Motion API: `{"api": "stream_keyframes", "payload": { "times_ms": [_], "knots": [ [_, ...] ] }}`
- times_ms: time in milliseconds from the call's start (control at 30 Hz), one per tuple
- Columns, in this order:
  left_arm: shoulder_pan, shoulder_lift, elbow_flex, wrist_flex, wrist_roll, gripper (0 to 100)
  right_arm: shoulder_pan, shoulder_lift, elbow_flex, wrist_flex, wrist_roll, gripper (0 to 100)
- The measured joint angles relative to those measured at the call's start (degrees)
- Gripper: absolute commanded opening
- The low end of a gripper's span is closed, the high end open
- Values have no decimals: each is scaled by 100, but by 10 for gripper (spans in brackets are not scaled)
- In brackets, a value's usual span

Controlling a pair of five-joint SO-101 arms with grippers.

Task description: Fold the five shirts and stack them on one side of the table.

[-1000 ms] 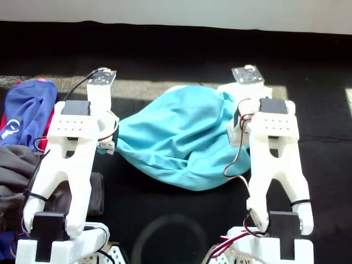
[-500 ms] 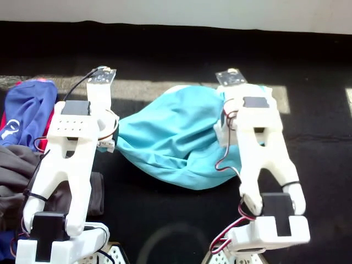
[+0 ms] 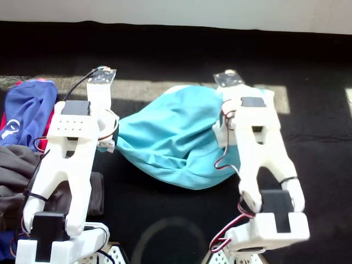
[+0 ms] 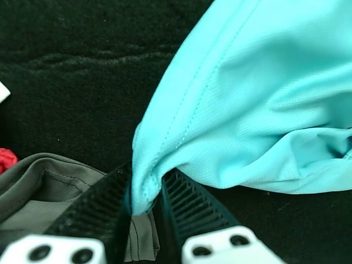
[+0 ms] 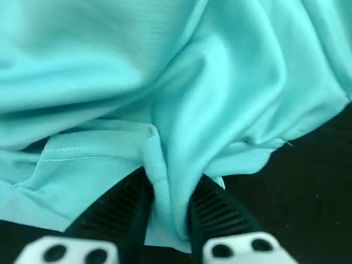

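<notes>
Turquoise shirt (image 3: 170, 137), perhaps hem, in both hands (image 4: 147, 175) (image 5: 173, 180)

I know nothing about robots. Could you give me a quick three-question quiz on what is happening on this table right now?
1. True or false: the left gripper is shut on an edge of the turquoise shirt.
2. What is the right gripper holding? A) a grey shirt B) the turquoise shirt C) nothing
3. Fill in: the blue shirt lies on the ___ arm's side of the table.

Key: 1 true; 2 B; 3 left.
</notes>
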Motion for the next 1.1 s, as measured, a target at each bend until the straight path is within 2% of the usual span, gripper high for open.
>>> {"api": "stream_keyframes", "payload": {
  "times_ms": [167,233,333,400,467,567,833,967,1100],
  "knots": [
    [0,0,0,0,0,9,484,-677,18,879,0,6],
    [0,0,0,0,0,9,651,-879,246,1108,246,6],
    [0,0,0,9,0,9,765,-1037,932,993,563,12],
    [0,0,0,114,0,9,844,-1090,1486,642,642,58],
    [0,0,0,202,0,9,888,-1090,2013,299,668,147],
    [0,0,0,255,0,9,888,-1108,2426,246,703,229],
    [0,35,0,264,-9,9,949,-2453,1890,967,879,227],
    [0,35,0,264,-9,9,941,-2752,1486,721,677,257],
    [0,35,0,264,-9,9,941,-2092,1407,141,316,333]
  ]
}}
